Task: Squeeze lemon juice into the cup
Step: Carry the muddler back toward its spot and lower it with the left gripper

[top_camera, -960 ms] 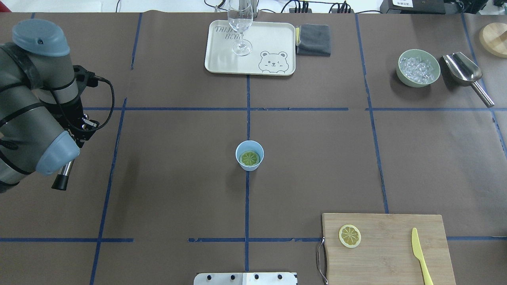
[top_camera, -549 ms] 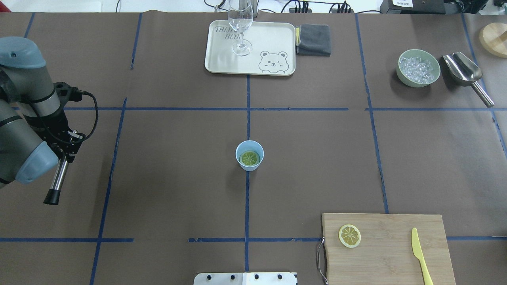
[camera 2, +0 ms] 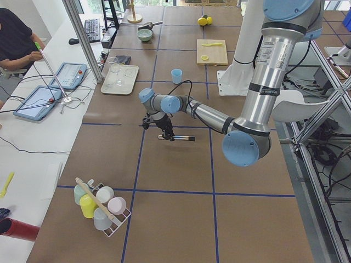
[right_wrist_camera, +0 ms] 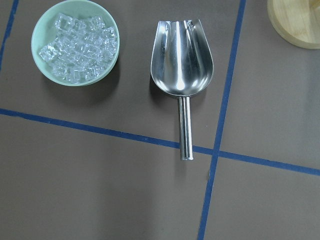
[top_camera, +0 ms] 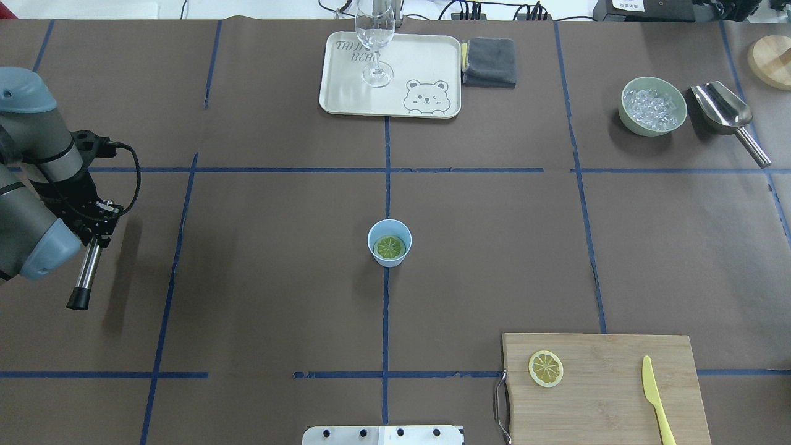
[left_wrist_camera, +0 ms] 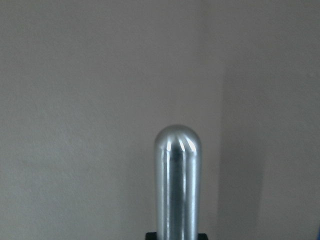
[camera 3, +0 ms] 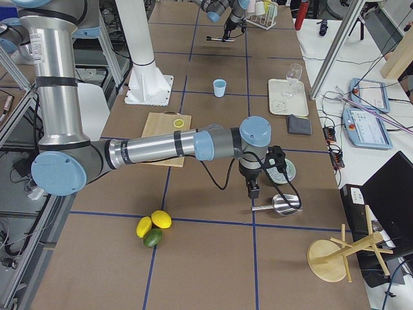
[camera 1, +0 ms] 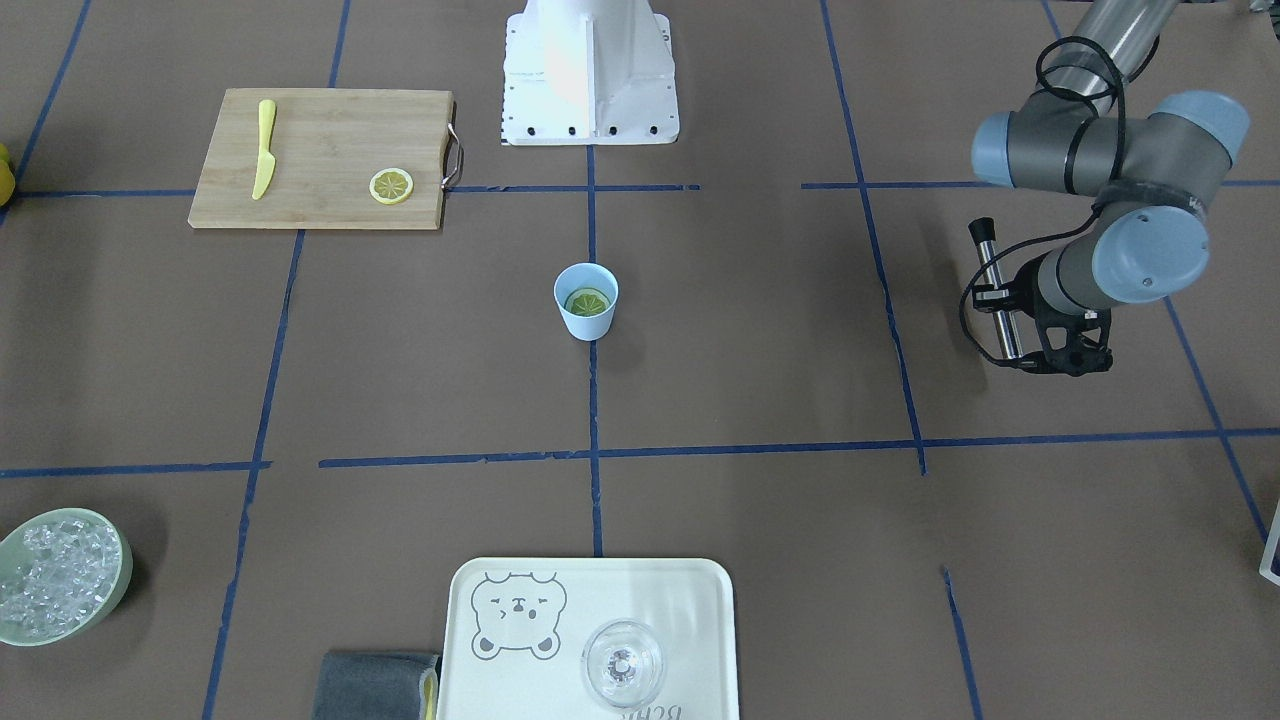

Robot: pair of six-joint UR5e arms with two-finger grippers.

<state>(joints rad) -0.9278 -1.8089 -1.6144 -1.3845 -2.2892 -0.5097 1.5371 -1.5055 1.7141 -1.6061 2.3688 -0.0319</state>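
Observation:
The light-blue cup (top_camera: 389,259) stands at the table's centre with a lemon slice (top_camera: 390,247) lying inside it; both also show in the front view, the cup (camera 1: 586,318) and the slice (camera 1: 587,300). A second lemon slice (top_camera: 545,368) lies on the wooden cutting board (top_camera: 605,402). My left gripper (top_camera: 94,233) is far left of the cup, shut on a metal rod with a black tip (top_camera: 85,278), held above the table. My right gripper (camera 3: 253,187) hovers over the ice scoop; I cannot tell if it is open or shut.
A yellow knife (top_camera: 655,395) lies on the board. A pale green bowl of ice (top_camera: 652,106) and a metal scoop (top_camera: 723,111) sit back right. A tray (top_camera: 426,55) with a clear glass (top_camera: 374,37) and a grey cloth (top_camera: 489,62) are at the back.
My left arm has drawn back to the left, away from the cup, carrying the rod with it. The cup and both lemon slices have not moved.

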